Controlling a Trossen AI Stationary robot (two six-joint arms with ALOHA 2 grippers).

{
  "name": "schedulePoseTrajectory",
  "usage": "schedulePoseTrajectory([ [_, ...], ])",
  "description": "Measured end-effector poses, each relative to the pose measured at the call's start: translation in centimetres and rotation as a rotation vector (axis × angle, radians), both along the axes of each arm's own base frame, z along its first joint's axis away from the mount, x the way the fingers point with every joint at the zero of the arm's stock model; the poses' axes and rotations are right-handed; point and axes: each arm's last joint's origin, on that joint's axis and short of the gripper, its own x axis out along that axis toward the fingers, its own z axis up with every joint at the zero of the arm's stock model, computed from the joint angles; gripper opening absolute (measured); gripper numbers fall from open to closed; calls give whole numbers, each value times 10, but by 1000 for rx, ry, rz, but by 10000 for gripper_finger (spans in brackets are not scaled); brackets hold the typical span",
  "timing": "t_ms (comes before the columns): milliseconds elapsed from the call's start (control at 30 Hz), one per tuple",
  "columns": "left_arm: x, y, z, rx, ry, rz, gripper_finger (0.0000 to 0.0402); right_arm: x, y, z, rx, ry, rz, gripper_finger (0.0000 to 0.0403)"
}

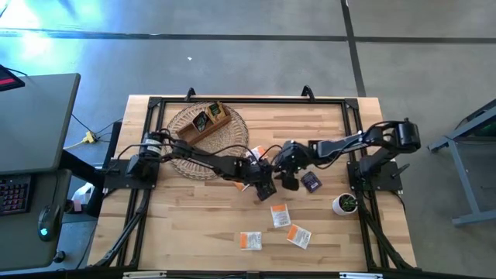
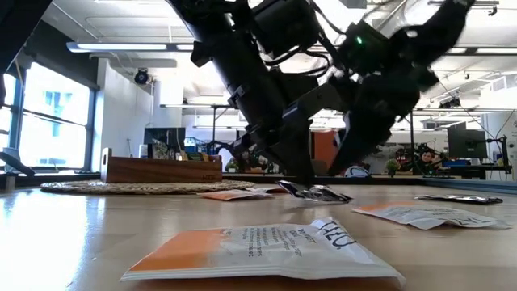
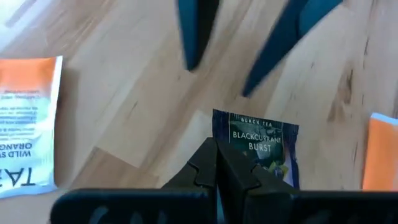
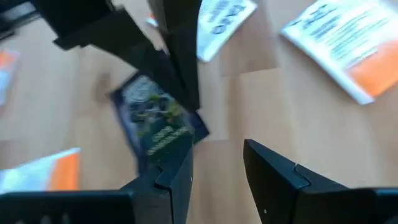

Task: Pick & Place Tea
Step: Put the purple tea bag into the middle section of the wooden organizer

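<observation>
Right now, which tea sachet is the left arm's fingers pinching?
The dark purple Blackcurrant Burst sachet, gripped at its edge by the shut left gripper mid-table. The orange-and-white sachets lie untouched; another dark sachet lies apart, beside the open right gripper.

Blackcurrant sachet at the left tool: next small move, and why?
Probably lift the left tool a little. Its fingers are shut on an edge of the dark Blackcurrant sachet, which still looks low over the wooden table. The right tool stands open close beside it, holding nothing, so it should likely wait clear.
</observation>
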Motion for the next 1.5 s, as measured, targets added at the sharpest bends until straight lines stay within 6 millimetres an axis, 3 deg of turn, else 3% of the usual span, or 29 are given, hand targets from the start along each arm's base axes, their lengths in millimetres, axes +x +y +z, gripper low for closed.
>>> schedulePoseTrajectory([
  [167, 1, 0, 1, 11, -16, -9, 0, -18, -11, -17, 102, -113, -81, 138],
  [433, 9, 0, 15, 38, -62, -32, 0, -40, -8, -33, 217, -182, -148, 138],
  [700, 20, -1, 37, 89, -118, -71, 0, -37, -1, -34, 233, -218, -89, 138],
  [1000, 18, -1, 36, 94, -93, -70, 0, -36, 3, -34, 200, -227, -64, 138],
  [1200, 16, -1, 34, 92, -65, -68, 0, -37, -6, -34, 166, -235, -81, 138],
  [1500, 14, -1, 32, 74, -37, -56, 0, -38, -3, -33, 307, -226, 24, 138],
])
